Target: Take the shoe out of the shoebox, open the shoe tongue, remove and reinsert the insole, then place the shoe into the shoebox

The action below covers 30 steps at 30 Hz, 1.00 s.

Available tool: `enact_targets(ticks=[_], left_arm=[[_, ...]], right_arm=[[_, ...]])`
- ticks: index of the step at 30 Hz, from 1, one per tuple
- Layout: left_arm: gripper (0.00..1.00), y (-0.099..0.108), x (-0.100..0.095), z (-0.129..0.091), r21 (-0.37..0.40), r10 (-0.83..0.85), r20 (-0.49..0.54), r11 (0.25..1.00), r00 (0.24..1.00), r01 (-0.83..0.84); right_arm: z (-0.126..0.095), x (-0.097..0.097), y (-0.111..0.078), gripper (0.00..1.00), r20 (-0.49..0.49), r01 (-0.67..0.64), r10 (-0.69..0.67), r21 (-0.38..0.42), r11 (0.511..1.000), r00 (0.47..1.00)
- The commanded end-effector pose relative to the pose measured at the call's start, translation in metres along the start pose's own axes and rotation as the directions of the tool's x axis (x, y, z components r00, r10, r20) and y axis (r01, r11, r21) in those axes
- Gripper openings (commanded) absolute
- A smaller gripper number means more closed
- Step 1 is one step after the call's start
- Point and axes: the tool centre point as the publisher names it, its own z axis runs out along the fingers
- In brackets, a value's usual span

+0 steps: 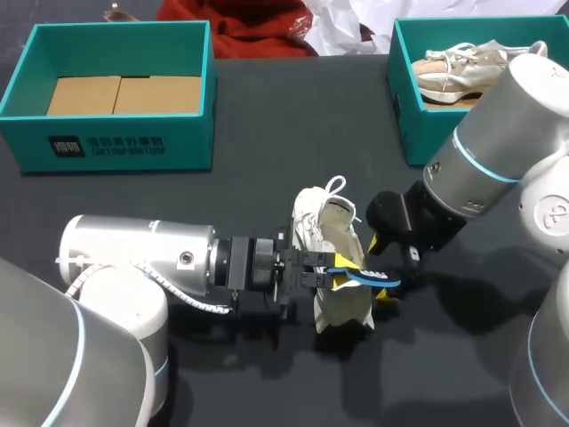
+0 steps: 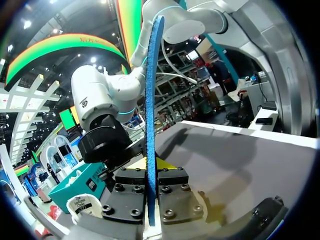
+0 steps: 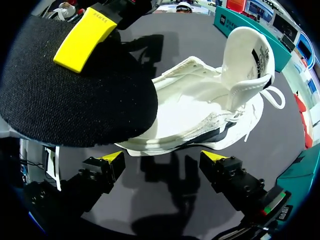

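Note:
A white shoe [image 1: 329, 231] lies on the dark table in the middle of the head view, its opening facing up. My left gripper [image 1: 333, 269] is shut on a thin insole [image 1: 364, 276], blue beneath and black on top, over the shoe's heel end. In the left wrist view the insole [image 2: 151, 100] stands edge-on between the fingers of the left gripper [image 2: 151, 165]. My right gripper [image 1: 380, 267] is open just right of the shoe. In its own view the right gripper [image 3: 164, 160] faces the shoe [image 3: 200, 110], with the insole [image 3: 80, 85] hanging over it.
A teal shoebox [image 1: 133, 142] with cardboard inside stands at the back left. A second teal box [image 1: 404, 98] at the back right holds another pale shoe [image 1: 453, 67]. Red cloth [image 1: 258, 27] and white paper [image 1: 342, 27] lie at the far edge.

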Motion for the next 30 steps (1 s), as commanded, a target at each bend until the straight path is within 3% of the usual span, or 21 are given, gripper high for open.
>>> enact_targets(ticks=[1, 12, 30], left_arm=[[0.0, 0.005, -0.001, 0.007, -0.001, -0.007, -0.001, 1.0, 1.0, 0.007], [0.0, 0.016, -0.003, 0.003, -0.019, -0.022, 0.019, 1.0, 1.0, 0.022], [0.0, 0.03, -0.005, 0.004, 0.016, 0.003, 0.04, 1.0, 0.999, -0.003]], right_arm=[[0.001, 0.001, 0.0, 1.0, 0.003, 0.0, 0.0, 0.001, 1.0, 1.0], [0.001, 0.001, 0.0, 1.0, 0.003, 0.0, 0.0, 0.001, 1.0, 1.0], [0.001, 0.001, 0.0, 1.0, 0.003, 0.0, 0.0, 0.001, 1.0, 1.0]])
